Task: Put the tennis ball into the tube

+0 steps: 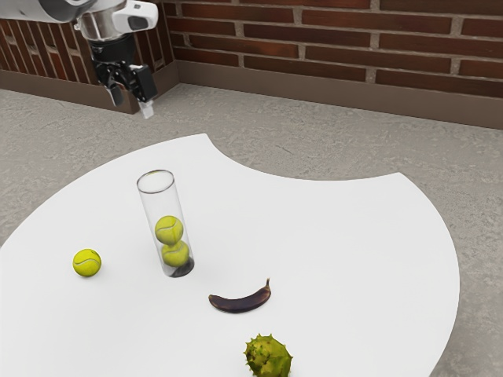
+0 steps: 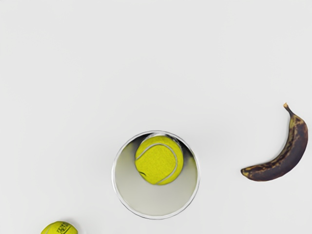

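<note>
The claw (image 1: 133, 108) is spread. The tube (image 1: 161, 203) holds two balls (image 1: 169, 230); one more ball (image 1: 87, 263) lies at the exterior view's left.

Arm: pale link (image 1: 35, 9) entering at the exterior view's upper left corner
Wrist: silver and white joint (image 1: 102, 23), along the top edge, left of centre
Gripper: black (image 1: 131, 104), upper left of the frame, raised, pointing downward, slightly tilted
Fingers: parted (image 1: 147, 108), a gap between them
</note>
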